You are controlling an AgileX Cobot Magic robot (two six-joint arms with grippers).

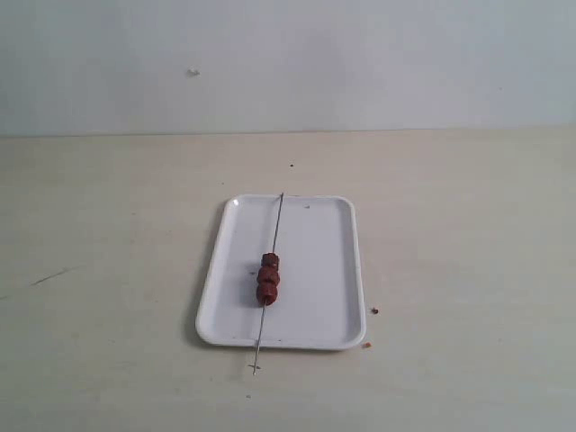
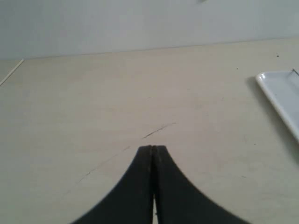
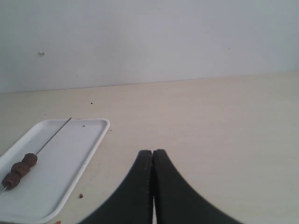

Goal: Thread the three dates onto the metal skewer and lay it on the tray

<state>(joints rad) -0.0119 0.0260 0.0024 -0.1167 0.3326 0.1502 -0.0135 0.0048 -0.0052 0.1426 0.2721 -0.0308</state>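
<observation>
We find the 3 dates [image 1: 267, 279] threaded on the skewer [image 1: 278, 225], touching one another in a short row. The skewer lies lengthwise on the white tray [image 1: 315, 270], a little left of its middle. Its far tip reaches the far rim, and its near end pokes past the near rim over the table [image 1: 468, 252]. The dates sit in the near half of the tray. 2 small reddish crumbs [image 1: 374, 311] lie on the table just beside the tray's near right corner. Our left gripper [image 2: 153, 148] hangs over bare table with its jaws pressed together and nothing between them. Our right gripper [image 3: 153, 151] is likewise closed tight and empty, near the tray but apart from it.
</observation>
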